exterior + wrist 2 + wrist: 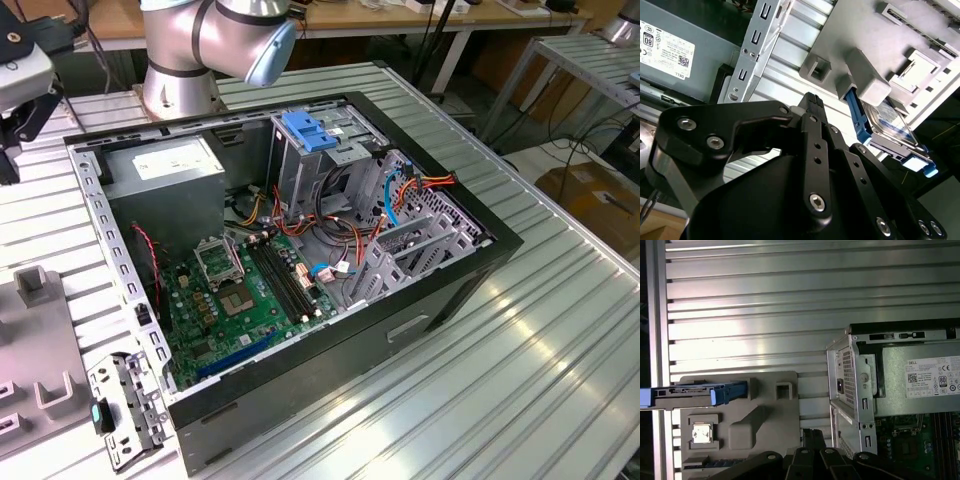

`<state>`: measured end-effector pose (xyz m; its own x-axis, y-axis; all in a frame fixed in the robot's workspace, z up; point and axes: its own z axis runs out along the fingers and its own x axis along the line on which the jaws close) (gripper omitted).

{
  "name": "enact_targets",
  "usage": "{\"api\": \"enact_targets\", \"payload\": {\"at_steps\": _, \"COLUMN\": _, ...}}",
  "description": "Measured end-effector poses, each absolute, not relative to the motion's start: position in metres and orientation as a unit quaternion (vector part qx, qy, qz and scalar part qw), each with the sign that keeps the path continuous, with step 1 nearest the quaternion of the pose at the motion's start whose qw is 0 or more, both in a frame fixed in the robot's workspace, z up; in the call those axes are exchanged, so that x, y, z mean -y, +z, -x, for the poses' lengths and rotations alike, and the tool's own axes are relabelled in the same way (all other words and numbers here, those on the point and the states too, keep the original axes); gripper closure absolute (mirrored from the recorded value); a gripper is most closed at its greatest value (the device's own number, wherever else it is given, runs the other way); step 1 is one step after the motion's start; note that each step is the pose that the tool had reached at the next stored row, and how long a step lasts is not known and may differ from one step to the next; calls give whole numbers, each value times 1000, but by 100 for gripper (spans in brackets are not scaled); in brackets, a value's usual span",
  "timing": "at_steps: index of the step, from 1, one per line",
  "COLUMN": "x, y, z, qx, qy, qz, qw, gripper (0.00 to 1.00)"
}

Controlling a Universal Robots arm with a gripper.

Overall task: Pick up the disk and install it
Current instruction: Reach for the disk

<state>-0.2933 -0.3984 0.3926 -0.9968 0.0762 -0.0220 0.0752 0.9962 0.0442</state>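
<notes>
beside the open computer case (847, 385), the disk (695, 392) stands on edge in a grey fixture (765, 425). the gripper (812, 434) hovers apart from it, jaws seemingly closed on nothing; descending so could knock the disk askew. the power supply (892, 390) wears a white sticker (932, 374) of small print.

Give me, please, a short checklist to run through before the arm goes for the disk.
1. Disk seated in the grey holder: ok.
2. Claw apart from the disk: ok.
3. Nothing lying over the disk: ok.
4. Case open on top: ok.
5. Cage slot free: cannot tell.
6. Cables clear of the cage: cannot tell.
</notes>
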Motion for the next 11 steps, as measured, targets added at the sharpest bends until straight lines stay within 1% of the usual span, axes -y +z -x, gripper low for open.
{"api": "enact_targets", "payload": {"at_steps": 11, "x": 398, "y": 393, "z": 307, "qx": -999, "qy": 22, "qz": -38, "qw": 12, "gripper": 89}}
